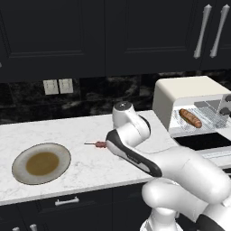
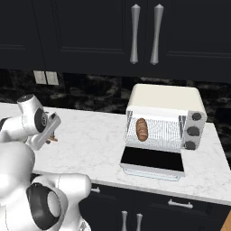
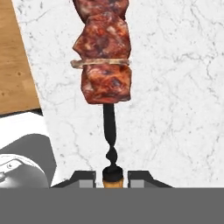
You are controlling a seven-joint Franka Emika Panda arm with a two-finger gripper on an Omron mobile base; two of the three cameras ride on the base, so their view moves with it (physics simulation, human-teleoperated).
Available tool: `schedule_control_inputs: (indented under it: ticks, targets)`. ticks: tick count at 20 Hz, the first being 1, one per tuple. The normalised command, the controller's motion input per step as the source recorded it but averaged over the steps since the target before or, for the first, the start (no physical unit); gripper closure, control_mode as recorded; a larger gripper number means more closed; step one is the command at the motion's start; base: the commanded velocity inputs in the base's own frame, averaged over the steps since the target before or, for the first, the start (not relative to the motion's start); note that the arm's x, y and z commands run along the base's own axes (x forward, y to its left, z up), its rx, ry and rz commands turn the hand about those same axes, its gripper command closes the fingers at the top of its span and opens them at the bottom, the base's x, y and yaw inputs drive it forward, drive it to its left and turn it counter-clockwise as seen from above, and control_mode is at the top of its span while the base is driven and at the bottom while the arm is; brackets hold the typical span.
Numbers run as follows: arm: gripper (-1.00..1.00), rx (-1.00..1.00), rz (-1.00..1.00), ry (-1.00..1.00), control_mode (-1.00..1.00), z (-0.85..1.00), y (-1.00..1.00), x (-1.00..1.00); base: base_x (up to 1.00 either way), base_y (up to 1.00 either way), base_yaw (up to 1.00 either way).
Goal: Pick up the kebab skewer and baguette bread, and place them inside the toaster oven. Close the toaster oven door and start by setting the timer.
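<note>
My gripper (image 3: 112,175) is shut on the wooden handle of the kebab skewer (image 3: 105,65), and the reddish-brown meat chunks stretch away from the fingertips over the marble counter. In the left base view the kebab skewer (image 1: 95,144) pokes out to the left of my hand, right of the plate. The baguette bread (image 1: 190,118) (image 2: 141,129) lies on the wire rack inside the cream-white toaster oven (image 1: 191,90) (image 2: 164,97). The toaster oven door (image 2: 153,160) hangs open, flat in front of the oven.
An empty round plate (image 1: 40,163) with a brown centre sits at the counter's left. Three dark knobs (image 2: 194,131) run down the oven's right side. Dark upper cabinets hang over the marble counter (image 1: 67,131), with wall sockets (image 1: 58,85) on the backsplash behind it.
</note>
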Motion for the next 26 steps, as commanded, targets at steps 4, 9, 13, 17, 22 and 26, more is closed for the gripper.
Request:
schedule_control_inputs:
  ticks: [4,9,13,17,22,26]
  targets:
    - [1.00,0.00,-0.41,0.00,-1.00,0.35,-1.00,-0.09,0.00,0.00,0.00]
    - [1.00,0.02,-0.41,0.00,-1.00,0.29,-1.00,-0.04,0.00,0.00,0.00]
    - [1.00,0.06,-0.37,0.00,-1.00,0.28,-1.00,-0.07,0.00,0.00,0.00]
    - [1.00,0.06,-0.34,0.00,-1.00,0.30,-1.00,0.00,0.00,0.00,0.00]
    - [1.00,0.08,-0.31,0.00,-1.00,0.23,-1.00,0.00,0.00,0.00,0.00]
    - [1.00,0.08,-0.25,0.00,-1.00,0.10,-1.00,0.00,0.00,0.00,0.00]
